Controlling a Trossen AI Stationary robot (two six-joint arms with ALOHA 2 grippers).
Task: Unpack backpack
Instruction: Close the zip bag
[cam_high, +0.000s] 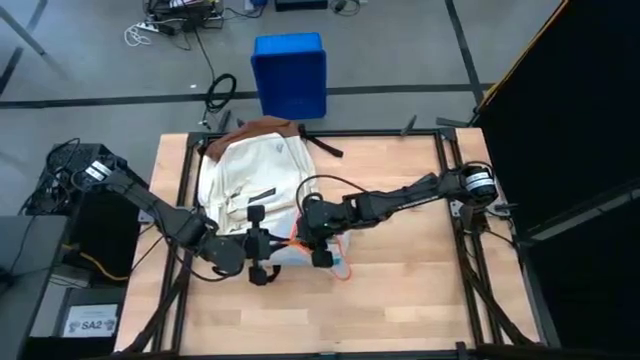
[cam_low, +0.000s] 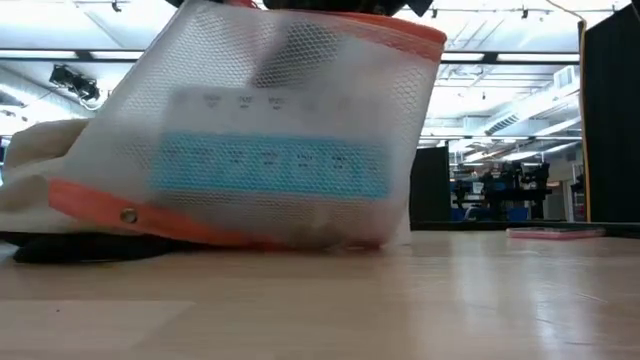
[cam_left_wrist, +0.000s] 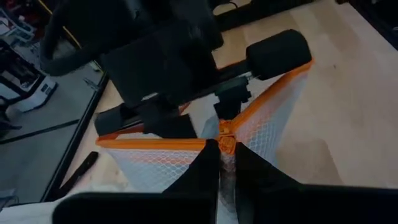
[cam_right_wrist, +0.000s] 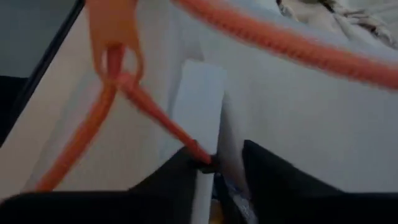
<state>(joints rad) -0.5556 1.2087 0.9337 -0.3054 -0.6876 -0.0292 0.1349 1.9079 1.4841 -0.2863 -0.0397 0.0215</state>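
Observation:
The cream-white backpack (cam_high: 250, 165) lies flat on the table's far left part, its brown base toward the far edge; the low view shows it at the left (cam_low: 40, 170). Just in front of it is a clear mesh pouch with orange edges (cam_low: 270, 130), with a white and blue item inside. My left gripper (cam_high: 262, 255) is shut on the pouch from the left. My right gripper (cam_high: 318, 242) is at it from the right, partly open. An orange cord (cam_high: 345, 270) trails from the pouch onto the table. My left gripper pinches an orange-edged corner of the pouch (cam_left_wrist: 225, 142) between its two fingers, where two orange bands meet. The pouch stands tilted, its lower edge (cam_low: 300, 240) on the table. My right gripper's fingers stand apart at the pouch's clear wall, where the thin orange pull cord (cam_right_wrist: 198, 152) runs to the left finger's tip. The fingers themselves hide whether they have the cord, the wall or both. The cord runs straight to an orange tab (cam_right_wrist: 115, 28).
A blue bin (cam_high: 290, 72) stands on the floor beyond the table's far edge. A flat pink thing (cam_low: 555, 233) lies far to the right on the table. Bare wood (cam_high: 400, 290) spreads over the table's near and right parts.

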